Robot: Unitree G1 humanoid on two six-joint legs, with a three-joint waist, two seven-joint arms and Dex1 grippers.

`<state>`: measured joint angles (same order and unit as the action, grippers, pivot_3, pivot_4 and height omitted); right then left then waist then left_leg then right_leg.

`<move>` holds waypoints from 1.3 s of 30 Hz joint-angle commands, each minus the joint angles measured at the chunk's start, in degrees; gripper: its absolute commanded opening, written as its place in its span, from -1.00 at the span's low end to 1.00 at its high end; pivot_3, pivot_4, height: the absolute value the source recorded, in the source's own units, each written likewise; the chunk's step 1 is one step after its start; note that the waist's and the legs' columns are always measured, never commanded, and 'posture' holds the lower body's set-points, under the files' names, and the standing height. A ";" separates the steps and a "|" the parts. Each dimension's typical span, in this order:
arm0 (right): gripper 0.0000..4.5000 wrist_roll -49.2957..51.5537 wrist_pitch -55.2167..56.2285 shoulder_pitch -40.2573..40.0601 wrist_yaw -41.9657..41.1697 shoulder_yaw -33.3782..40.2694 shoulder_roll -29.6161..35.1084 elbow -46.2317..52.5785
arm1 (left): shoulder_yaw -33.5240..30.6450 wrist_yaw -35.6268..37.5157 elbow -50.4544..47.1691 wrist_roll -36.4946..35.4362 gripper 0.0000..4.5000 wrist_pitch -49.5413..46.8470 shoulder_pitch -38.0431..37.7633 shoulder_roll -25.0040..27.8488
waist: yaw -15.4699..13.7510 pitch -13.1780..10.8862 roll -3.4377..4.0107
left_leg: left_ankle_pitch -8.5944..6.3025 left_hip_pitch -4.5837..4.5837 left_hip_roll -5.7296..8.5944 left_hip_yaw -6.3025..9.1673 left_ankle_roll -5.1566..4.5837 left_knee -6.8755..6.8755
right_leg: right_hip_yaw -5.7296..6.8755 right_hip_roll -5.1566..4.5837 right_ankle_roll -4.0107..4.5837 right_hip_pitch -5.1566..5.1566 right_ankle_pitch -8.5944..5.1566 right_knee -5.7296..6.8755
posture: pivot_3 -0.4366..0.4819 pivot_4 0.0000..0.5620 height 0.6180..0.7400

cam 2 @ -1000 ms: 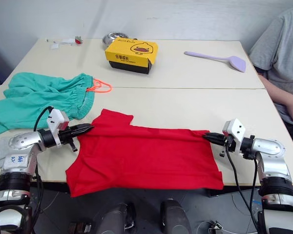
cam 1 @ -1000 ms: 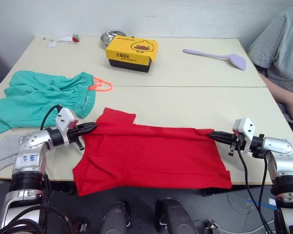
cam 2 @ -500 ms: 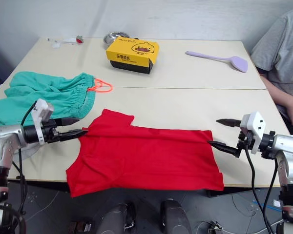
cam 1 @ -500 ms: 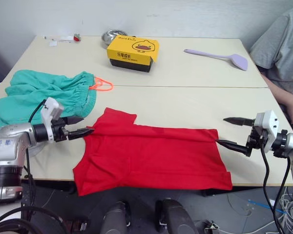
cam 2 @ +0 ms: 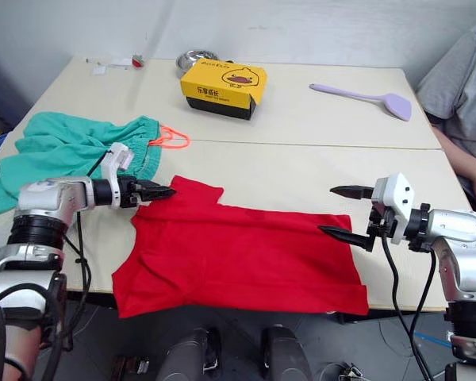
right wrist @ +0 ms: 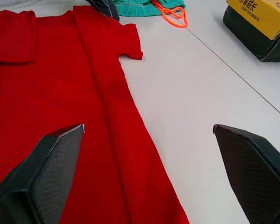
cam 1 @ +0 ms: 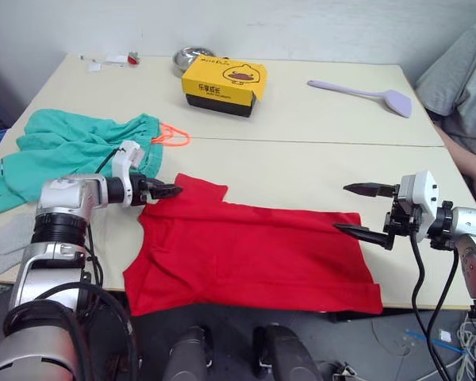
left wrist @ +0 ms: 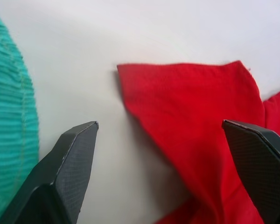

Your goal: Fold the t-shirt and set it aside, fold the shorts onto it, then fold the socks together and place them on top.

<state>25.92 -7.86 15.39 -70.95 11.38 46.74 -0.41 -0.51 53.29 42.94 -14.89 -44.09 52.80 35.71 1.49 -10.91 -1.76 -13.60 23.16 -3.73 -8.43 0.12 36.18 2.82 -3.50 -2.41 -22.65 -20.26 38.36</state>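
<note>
Red t-shirt (cam 1: 254, 250) flat at near edge, teal shorts (cam 1: 71, 151) crumpled left

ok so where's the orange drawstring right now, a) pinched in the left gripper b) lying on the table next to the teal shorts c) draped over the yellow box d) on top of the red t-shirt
b: the orange drawstring loops out from the waistband of the shorts onto the bare table, apart from the t-shirt and the yellow box; the left gripper is open at the shirt's sleeve.
</note>
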 commanded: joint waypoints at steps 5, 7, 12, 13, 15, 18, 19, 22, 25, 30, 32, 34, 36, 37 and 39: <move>1.00 1.41 0.22 -1.26 1.35 1.37 -0.29 2.46 | 2.48 1.62 6.61 3.91 0.47 6.03 2.76 -2.72 | 0.00 0.00 0.00 | 0.01 -0.02 0.02 0.01 0.01 0.08 | 0.01 -0.01 -0.02 0.03 0.01 0.06 | -0.05 -0.47 1.00; 1.00 1.41 0.56 -1.80 1.34 1.48 -0.25 2.44 | 2.66 1.78 7.84 4.67 0.17 8.63 2.77 -3.29 | -0.02 0.00 0.00 | 0.01 -0.02 0.01 0.01 0.01 0.09 | 0.01 -0.01 -0.03 0.04 0.02 0.07 | -0.05 -0.47 1.00; 1.00 1.42 1.27 -2.86 1.50 1.86 -0.28 2.28 | -0.34 3.47 8.58 3.85 -0.54 19.35 1.21 -3.99 | -0.02 0.00 -0.01 | 0.01 -0.01 0.02 0.02 0.00 0.09 | 0.01 -0.01 -0.03 0.04 0.02 0.05 | -0.05 -0.47 1.00; 1.00 1.40 1.36 -3.14 1.63 1.98 -0.28 2.36 | -1.00 4.57 8.29 3.19 -0.67 20.12 0.67 -3.78 | -0.01 -0.01 -0.02 | 0.01 -0.01 0.01 0.01 0.01 0.09 | 0.01 -0.01 -0.03 0.04 0.02 0.05 | -0.05 -0.47 1.00; 1.00 1.44 1.39 -3.54 1.99 2.21 -0.33 2.49 | -1.51 6.77 7.25 2.45 -0.96 21.38 -0.43 -3.45 | 0.20 -0.04 -0.06 | 0.01 0.00 0.00 0.01 0.01 0.08 | 0.01 0.00 -0.03 0.03 0.02 0.03 | -0.05 -0.47 1.00; 1.00 1.39 1.11 -4.44 2.30 2.31 -0.13 2.75 | -2.57 14.99 0.35 0.19 -0.98 28.82 -5.68 -2.15 | 0.46 -0.04 -0.06 | 0.03 -0.01 -0.02 -0.05 0.05 0.01 | -0.02 0.02 -0.03 -0.02 0.02 0.04 | -0.05 -0.47 1.00; 1.00 1.46 0.94 -4.67 2.37 2.36 -0.07 2.78 | -3.24 16.96 -1.35 -0.77 -0.98 30.06 -7.04 -1.68 | 0.38 -0.04 -0.06 | 0.04 -0.01 -0.04 -0.04 0.08 -0.01 | -0.01 0.03 -0.03 -0.02 0.02 0.04 | -0.05 -0.47 1.00; 1.00 1.44 1.01 -5.40 2.64 2.53 -0.11 2.47 | -3.91 21.45 -4.26 -1.76 -0.98 34.80 -10.75 -0.07 | 0.29 -0.04 -0.07 | 0.07 -0.02 -0.06 -0.02 0.13 0.01 | 0.00 0.05 -0.02 -0.02 0.01 0.06 | -0.05 -0.47 1.00; 1.00 1.36 0.98 -6.30 2.83 2.70 -0.03 2.05 | -5.31 24.33 -6.74 -3.29 -0.98 38.89 -13.87 0.95 | 0.19 -0.04 -0.07 | 0.07 -0.04 -0.05 0.00 0.09 0.01 | 0.01 0.02 -0.01 0.01 0.02 0.07 | -0.05 -0.47 1.00; 1.00 1.07 1.76 -8.09 2.83 2.91 -0.12 1.04 | -7.44 29.30 -13.08 -6.64 -0.98 41.84 -19.77 2.63 | 0.15 -0.04 -0.07 | 0.03 -0.03 -0.03 0.02 -0.04 0.02 | 0.01 -0.03 0.02 0.05 0.05 0.04 | -0.05 -0.47 1.00; 1.00 1.05 1.75 -8.47 2.96 2.97 -0.03 1.02 | -7.89 30.86 -15.94 -7.70 -0.98 42.47 -21.97 3.20 | 0.19 -0.04 -0.07 | 0.00 -0.03 -0.03 0.03 -0.09 0.01 | 0.01 -0.03 0.02 0.05 0.05 0.02 | -0.05 -0.47 1.00; 1.00 1.02 1.02 -8.81 3.14 2.84 0.27 1.15 | -7.49 32.42 -18.52 -7.59 -0.98 44.40 -24.09 4.00 | 0.20 -0.04 -0.06 | -0.04 -0.03 -0.04 0.03 -0.16 0.00 | 0.02 -0.02 0.02 0.05 0.05 0.02 | -0.05 -0.47 1.00; 1.00 0.88 0.77 -9.14 3.25 2.78 0.42 1.08 | -6.87 33.50 -20.85 -6.97 -0.98 46.84 -26.17 4.66 | 0.31 -0.04 -0.06 | -0.05 -0.04 -0.04 0.03 -0.18 -0.01 | 0.01 -0.02 0.02 0.05 0.05 0.03 | -0.05 -0.47 1.00; 1.00 0.75 0.86 -9.29 3.32 2.72 0.37 0.97 | -6.70 33.55 -21.45 -6.62 -0.98 48.09 -26.90 4.79 | 0.25 -0.03 -0.06 | -0.06 -0.06 -0.05 0.03 -0.20 -0.02 | 0.01 -0.02 0.02 0.05 0.05 0.03 | -0.05 -0.47 1.00; 1.00 0.61 0.93 -9.55 3.48 2.63 0.23 0.83 | -6.04 33.95 -21.56 -5.35 -0.98 51.77 -28.16 5.14 | 0.20 -0.04 -0.05 | -0.10 -0.06 -0.04 0.04 -0.27 -0.03 | 0.01 -0.03 0.02 0.05 0.05 0.03 | -0.05 -0.47 1.00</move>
<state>25.99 -7.43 5.97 -67.72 12.21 46.62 -0.15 -6.58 85.94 23.08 -20.83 4.49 25.23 39.59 1.68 -10.95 -1.81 -13.71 23.10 -3.77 -8.39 -0.17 36.17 2.84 -3.52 -2.37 -22.59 -20.20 38.40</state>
